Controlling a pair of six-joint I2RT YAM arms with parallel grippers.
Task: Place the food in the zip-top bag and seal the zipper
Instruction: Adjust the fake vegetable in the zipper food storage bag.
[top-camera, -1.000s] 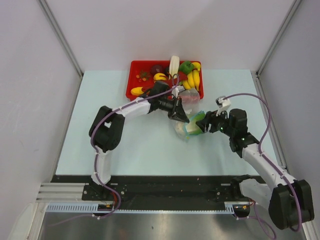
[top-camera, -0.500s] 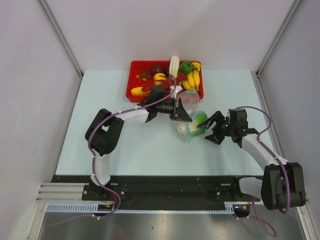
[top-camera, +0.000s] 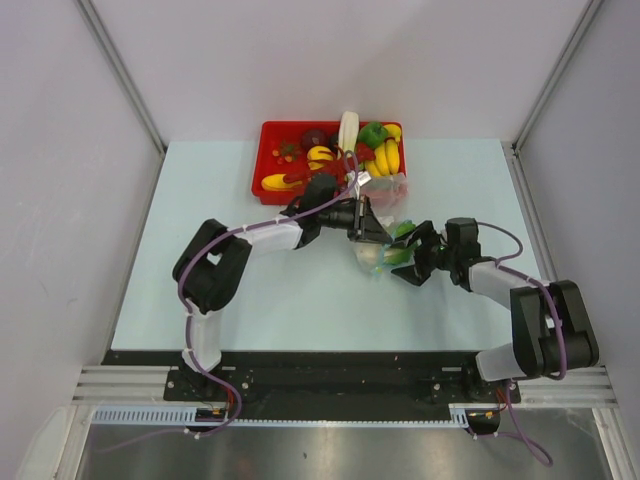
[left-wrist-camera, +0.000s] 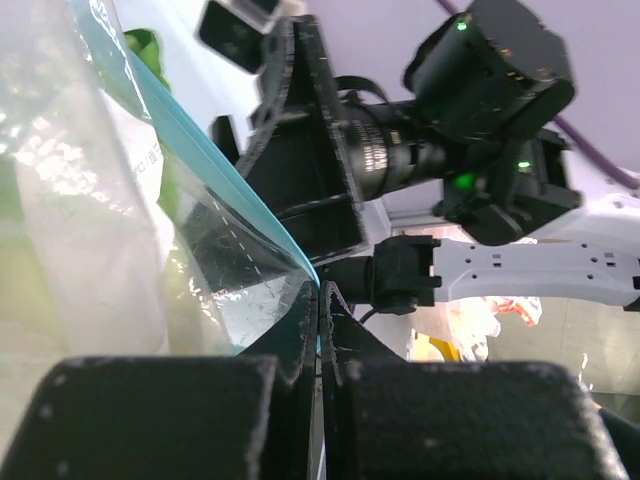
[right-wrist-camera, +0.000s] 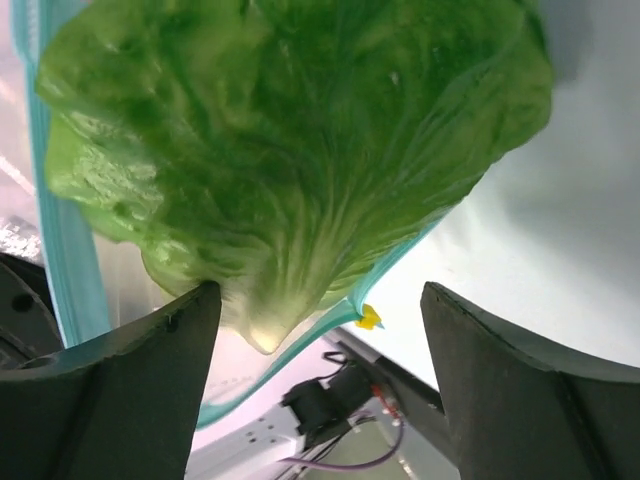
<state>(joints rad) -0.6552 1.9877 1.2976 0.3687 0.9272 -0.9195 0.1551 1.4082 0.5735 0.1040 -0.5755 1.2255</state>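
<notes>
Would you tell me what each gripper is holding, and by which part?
The left gripper pinches the zip-top bag at its mouth edge, on the blue zipper. The right gripper is open and holds nothing; the cabbage sits before its spread jaws.

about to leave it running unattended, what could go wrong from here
1. The cabbage lies at the bag's mouth, with the zipper curving round it. If it isn't pushed deeper, the seal may jam on the leaf.
2. The left gripper pinches only one side of the bag's rim. A shove from the open right gripper might pull the floppy plastic free.
</notes>
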